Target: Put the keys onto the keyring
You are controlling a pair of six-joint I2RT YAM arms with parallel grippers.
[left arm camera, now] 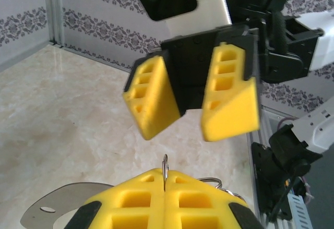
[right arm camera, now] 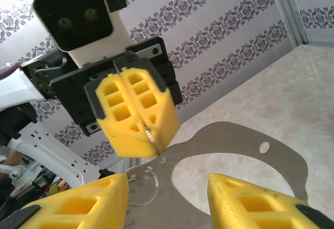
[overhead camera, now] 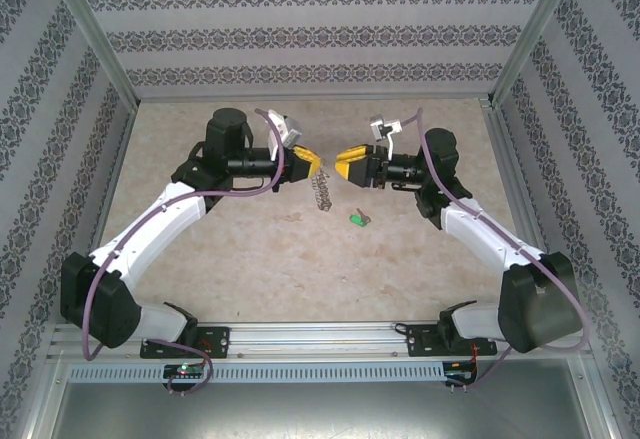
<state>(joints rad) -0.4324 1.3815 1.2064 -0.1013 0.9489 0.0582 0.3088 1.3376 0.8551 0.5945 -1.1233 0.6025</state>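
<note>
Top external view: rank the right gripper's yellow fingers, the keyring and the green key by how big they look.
1. Yellow fingers of the right gripper: largest.
2. Keyring, seen as a thin bunched strand hanging from the left gripper: middle.
3. Green key: clearly smallest.

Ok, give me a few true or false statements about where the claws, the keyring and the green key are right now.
1. The left claw is shut on the keyring. True.
2. The right claw is gripping the green key. False: its fingers stand open with nothing between them, and the key lies on the table.
3. The two claws face each other tip to tip above the table. True.
4. The green key is threaded on the keyring. False: it lies apart from the ring, on the right arm's side.
</note>
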